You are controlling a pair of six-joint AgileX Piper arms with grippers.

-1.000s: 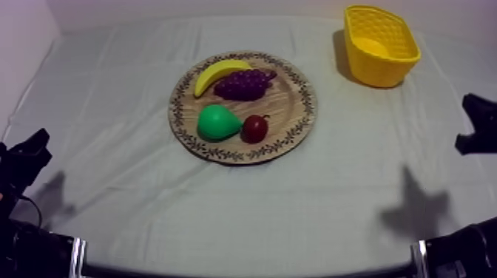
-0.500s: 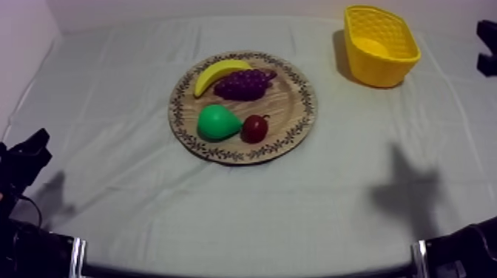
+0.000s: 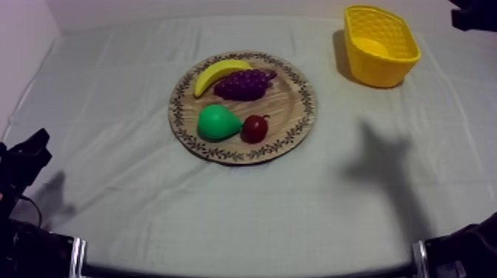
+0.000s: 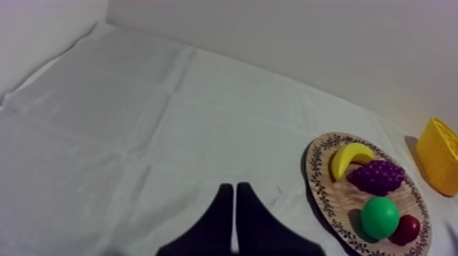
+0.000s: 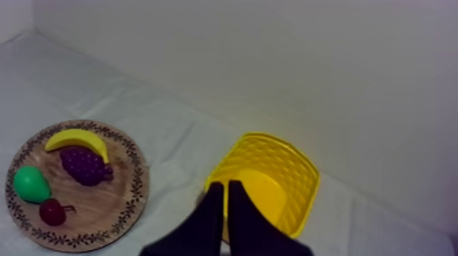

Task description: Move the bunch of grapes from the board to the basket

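Grapes (image 3: 242,83) lie in a purple bunch on the far half of the round wooden board (image 3: 298,111), touching the inner curve of the banana (image 3: 218,74), which rests just behind them. The pear (image 3: 216,122) and the small red fruit (image 3: 254,128) sit on the near half, apart from the bunch. In the top view the bunch's long axis runs almost across the board, a little tilted, and its narrower end points toward the side where the yellow basket (image 3: 379,70) stands. The right arm (image 3: 473,15) shows at the upper right corner of that view, beyond the basket and well apart from the grapes. In the right wrist view the right gripper (image 5: 225,182) hangs over the near rim of the yellow basket (image 5: 303,197), its two black fingers pressed together in a narrow wedge with nothing between them. The grapes (image 5: 86,166) lie off to one side on the board (image 5: 119,204), with bare cloth between board and basket. The left gripper (image 4: 235,185) sits low at its own side, fingers likewise together and holding nothing, with the grapes (image 4: 376,177) far off across the cloth.
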